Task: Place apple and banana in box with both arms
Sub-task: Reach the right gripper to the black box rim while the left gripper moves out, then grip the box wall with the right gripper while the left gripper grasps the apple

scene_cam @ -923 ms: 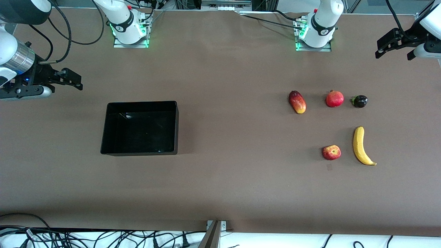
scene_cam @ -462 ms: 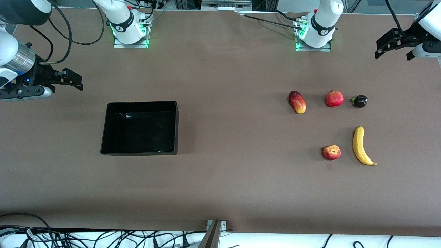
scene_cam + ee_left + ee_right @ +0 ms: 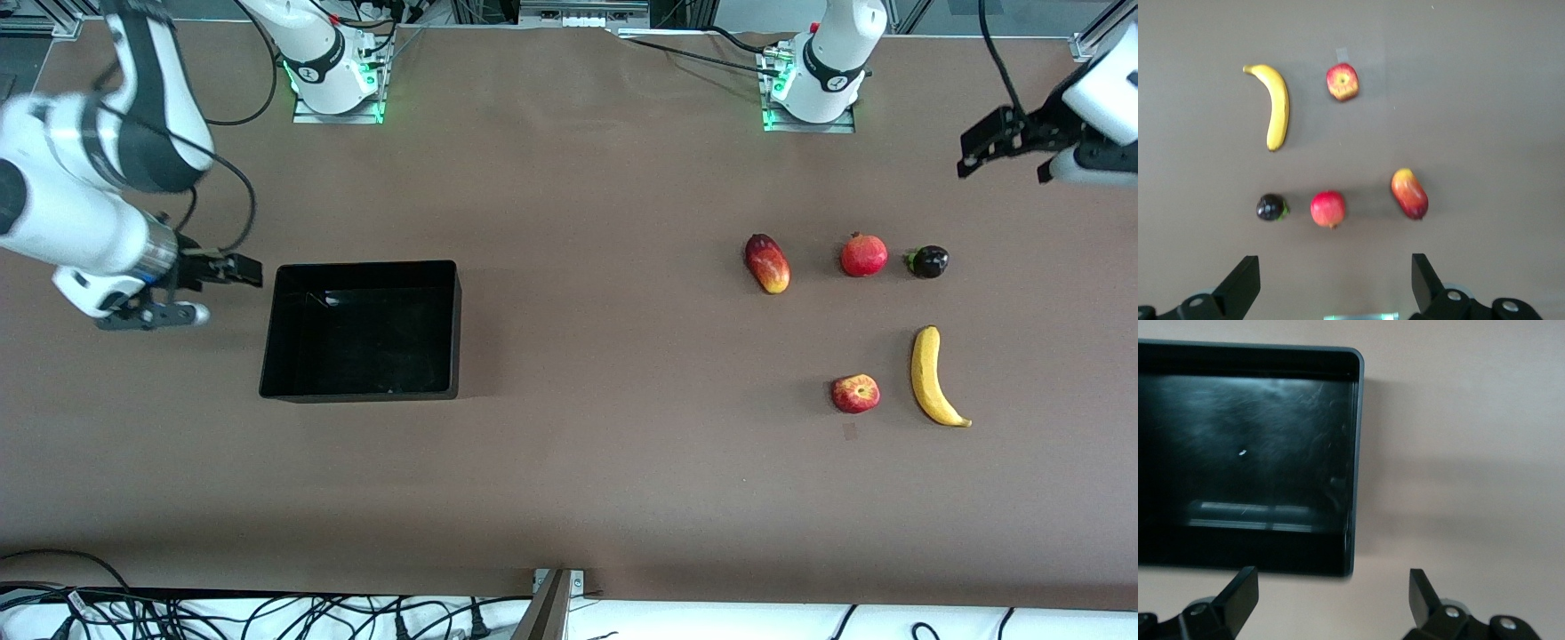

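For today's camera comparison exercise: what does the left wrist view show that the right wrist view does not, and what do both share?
Only the left wrist view shows the fruit: the banana, the apple, a dark round fruit, a crowned red fruit and an oval red-yellow fruit.

Only the right wrist view shows the box, with nothing in it.

Both show the brown table and their own gripper's open jaws, holding nothing.

Front view: high, facing the bases, covering the whole table. Left wrist view looks down on the banana [image 3: 1274, 104], right wrist view on the box [image 3: 1357, 460]; both also appear in front view.
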